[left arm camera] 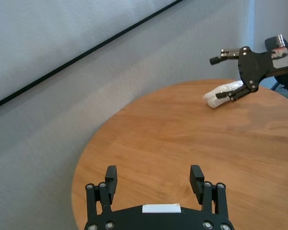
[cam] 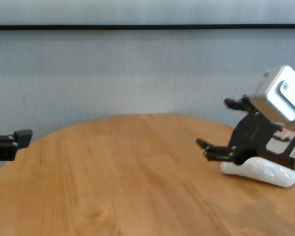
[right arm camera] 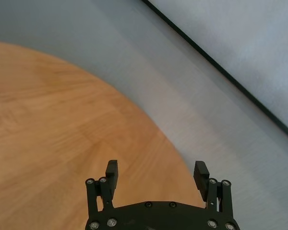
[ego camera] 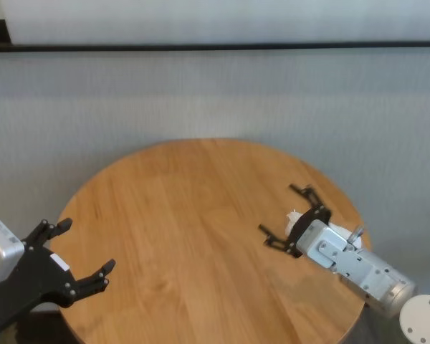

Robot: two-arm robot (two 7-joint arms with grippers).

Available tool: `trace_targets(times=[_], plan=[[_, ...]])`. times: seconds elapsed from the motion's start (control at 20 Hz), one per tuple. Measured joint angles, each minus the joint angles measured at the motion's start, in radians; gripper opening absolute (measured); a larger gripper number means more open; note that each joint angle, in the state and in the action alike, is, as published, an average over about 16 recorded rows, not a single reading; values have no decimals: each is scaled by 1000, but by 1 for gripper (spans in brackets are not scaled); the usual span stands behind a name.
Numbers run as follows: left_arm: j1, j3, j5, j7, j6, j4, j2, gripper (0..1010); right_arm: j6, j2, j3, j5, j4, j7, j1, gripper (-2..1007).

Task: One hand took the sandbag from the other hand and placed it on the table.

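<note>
The white sandbag lies on the round wooden table near its right edge; it also shows as the sandbag and the sandbag. My right gripper stands open just over the bag's end, with nothing between its curved fingers. Whether the lower finger touches the bag I cannot tell. The right gripper sees only bare wood and the wall in its own view. My left gripper is open and empty at the table's near left edge, as the left gripper shows.
A pale grey wall with a dark horizontal strip runs behind the table. A round white object sits off the table at the near right. Bare wood spans the stretch between the two grippers.
</note>
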Motion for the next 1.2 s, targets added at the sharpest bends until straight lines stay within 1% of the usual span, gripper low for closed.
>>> trace_targets(times=[0.2,0.4,0.55,0.75,0.95,1.2], plan=[[0,0,0,0,0,0,0,1000,22,-14,8,36,-13,29,-6,1001],[0,0,0,0,0,0,0,1000,27,-21,10,66,-25,54,-7,1001],[0,0,0,0,0,0,0,1000,25,-24,11,80,-31,61,-6,1001],[-2,0,-2,-1,2,1,-3,1000,20,-25,9,86,-34,64,-5,1001],[-7,0,-9,1,3,3,-17,1000,18,-25,7,84,-33,64,-3,1001],[-24,6,-28,-4,-6,18,-52,1000,17,-24,7,82,-32,64,-2,1001]])
